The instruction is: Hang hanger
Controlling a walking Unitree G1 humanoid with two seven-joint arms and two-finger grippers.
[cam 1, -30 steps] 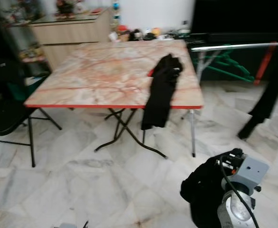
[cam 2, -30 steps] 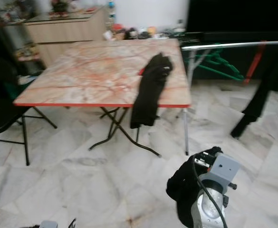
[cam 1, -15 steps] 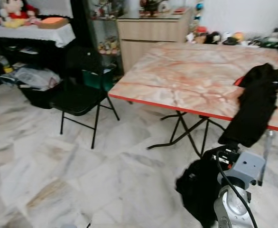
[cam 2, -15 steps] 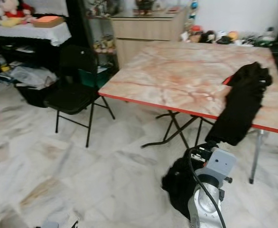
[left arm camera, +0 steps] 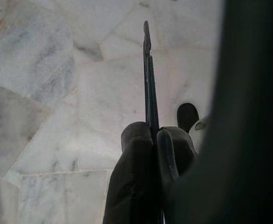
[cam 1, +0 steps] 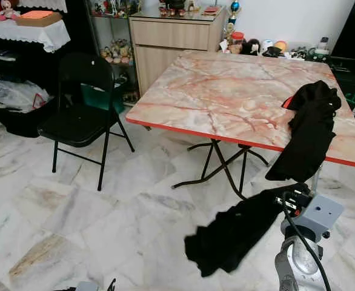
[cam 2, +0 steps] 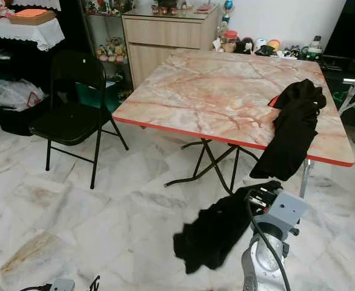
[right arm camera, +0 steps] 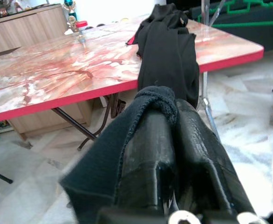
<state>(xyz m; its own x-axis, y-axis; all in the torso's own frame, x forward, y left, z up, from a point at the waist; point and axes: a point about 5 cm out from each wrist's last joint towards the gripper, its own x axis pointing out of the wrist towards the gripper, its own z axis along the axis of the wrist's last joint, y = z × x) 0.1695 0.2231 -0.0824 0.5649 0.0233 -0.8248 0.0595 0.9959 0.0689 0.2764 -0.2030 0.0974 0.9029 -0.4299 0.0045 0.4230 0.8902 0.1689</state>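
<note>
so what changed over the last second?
The camera swung left: the clothes rail mostly left view, the black chair came in. The black garment in the right pincer, bunched at the wrist before, now trails out to the robot's left. The pincer stays shut on it; the other garment still drapes over the table edge.

A garment (cam 1: 311,133) hangs over the table's (cam 1: 226,97) front edge; a chair (cam 1: 83,112) stands left of it.
</note>
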